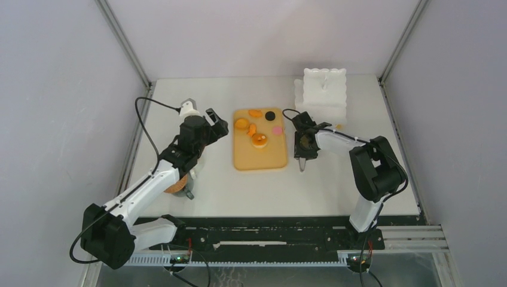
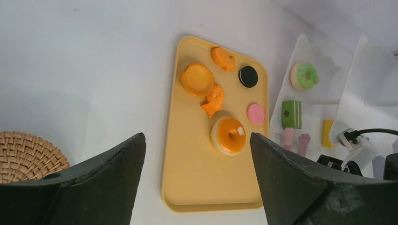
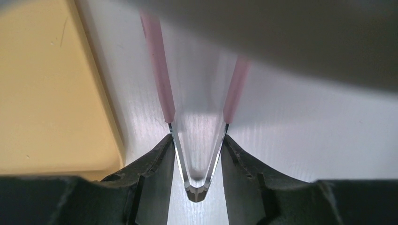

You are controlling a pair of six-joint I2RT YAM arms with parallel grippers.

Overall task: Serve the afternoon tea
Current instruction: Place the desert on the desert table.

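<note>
The afternoon tea pastries lie on a tan tray (image 2: 206, 178): an orange tart (image 2: 197, 79), a black round (image 2: 248, 76), a pink round (image 2: 255, 114) and an orange-glazed ring (image 2: 228, 135). A green donut (image 2: 304, 76), a green layered slice (image 2: 291, 114) and a yellow wedge (image 2: 327, 133) sit on white tiers to the right. My left gripper (image 2: 197, 138) hangs open beside the tray's left edge, empty. My right gripper (image 3: 197, 140) is shut on the pink tongs (image 3: 159, 70), just right of the tray (image 3: 47, 93). A woven coaster (image 2: 26, 154) lies far left.
A white tiered stand (image 1: 324, 89) rises at the back right of the table. The tongs' pink paw tips (image 2: 288, 138) lie by the stand's lower tier. The left arm passes over the coaster (image 1: 176, 185). Grey walls close in three sides.
</note>
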